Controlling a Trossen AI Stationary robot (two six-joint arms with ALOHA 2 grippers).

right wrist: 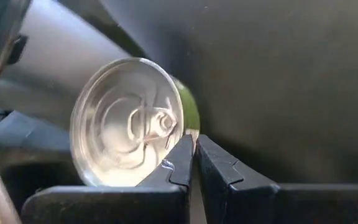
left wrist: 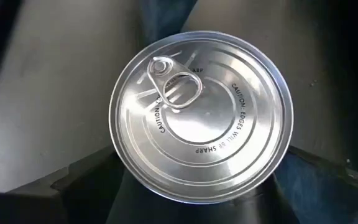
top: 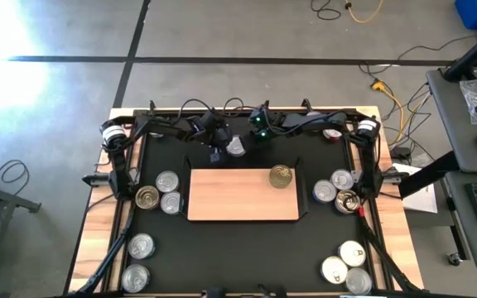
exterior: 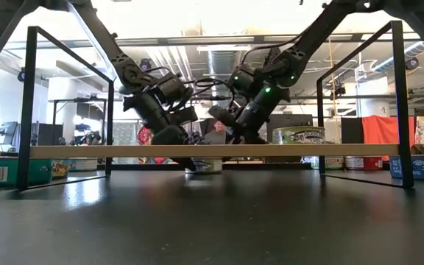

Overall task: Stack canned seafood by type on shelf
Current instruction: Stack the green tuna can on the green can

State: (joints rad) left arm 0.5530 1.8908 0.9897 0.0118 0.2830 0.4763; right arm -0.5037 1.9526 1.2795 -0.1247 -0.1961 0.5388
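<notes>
We are hovering the left gripper [top: 219, 155] with fingers spread straight over a silver-topped can [top: 236, 146] lying flat on the mat just beyond the shelf's [top: 243, 195] far edge — the right gripper [top: 258, 132], pressed together, is waiting just right of it.

Silver-topped tin [left wrist: 201, 118], black lettering; gold-topped tin [top: 281, 175]; light-wood shelf [top: 230, 199]; black mat [top: 247, 252].
</notes>
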